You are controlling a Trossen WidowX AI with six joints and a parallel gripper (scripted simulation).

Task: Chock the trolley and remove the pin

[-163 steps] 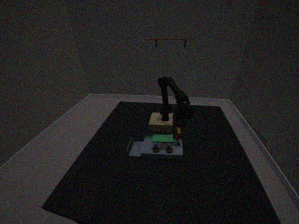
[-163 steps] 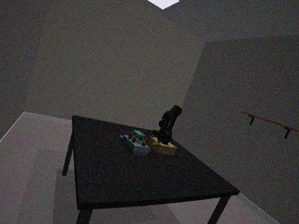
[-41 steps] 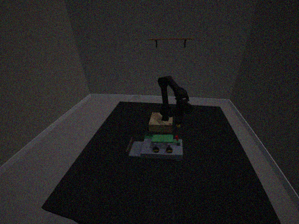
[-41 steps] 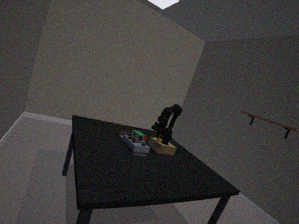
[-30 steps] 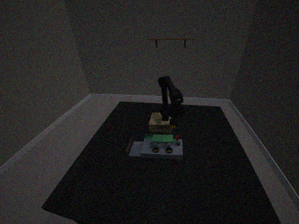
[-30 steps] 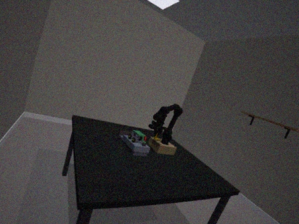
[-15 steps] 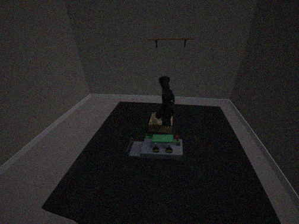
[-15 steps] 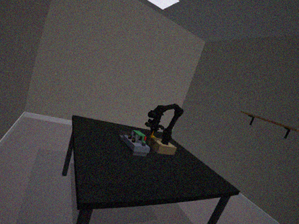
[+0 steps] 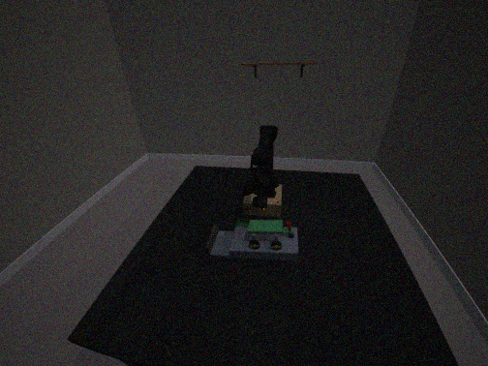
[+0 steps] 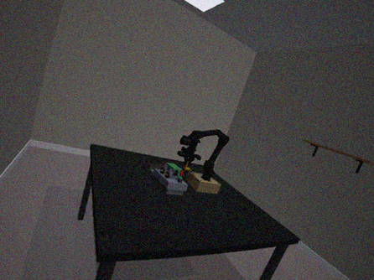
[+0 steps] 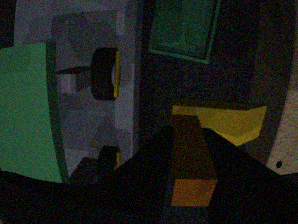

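Note:
My gripper (image 10: 187, 162) (image 11: 185, 135) is shut on the orange handle of the yellow chock (image 10: 188, 167) (image 11: 225, 122). It holds the chock beside the ramp (image 9: 239, 250) (image 10: 175, 184) (image 11: 126, 112), between the ramp and the arm's wooden base. The chock's black rubber is too dark to make out. The trolley (image 9: 265, 226) (image 10: 174, 169) (image 11: 25, 110), with a green top and dark, yellow-marked wheels, stands on the ramp. The red-headed stop pin (image 9: 289, 225) (image 10: 181, 173) is upright at its uphill end and outside the wrist view. The green tray (image 11: 180, 57) lies beside the ramp.
The arm's wooden base (image 9: 277, 209) (image 10: 210, 188) (image 11: 288, 137) is close behind the chock. A brownish upright piece (image 9: 212, 237) is at the ramp's low end. The scene is dim and grainy.

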